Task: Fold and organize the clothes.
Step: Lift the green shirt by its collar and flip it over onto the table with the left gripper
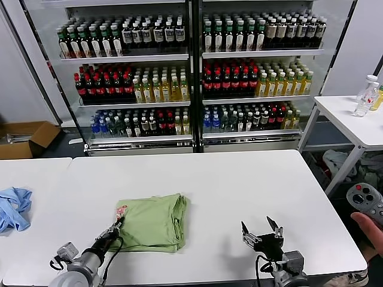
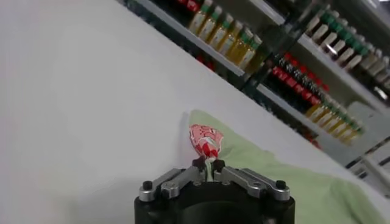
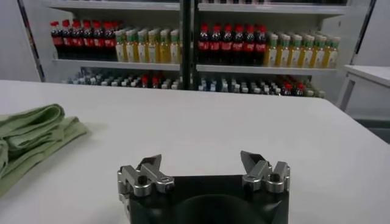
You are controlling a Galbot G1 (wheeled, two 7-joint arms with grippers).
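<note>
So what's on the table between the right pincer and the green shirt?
Nothing: only bare white table lies between the open right pincer and the folded green shirt. The head view shows this, and the right wrist view confirms it.

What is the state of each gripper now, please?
Left gripper: closed on the shirt edge.
Right gripper: open, holding nothing, over the table.

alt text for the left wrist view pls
The left gripper is shut on the edge of a folded light green polo shirt by its red-and-white print, on a white table. Shelves of bottled drinks run behind.
</note>
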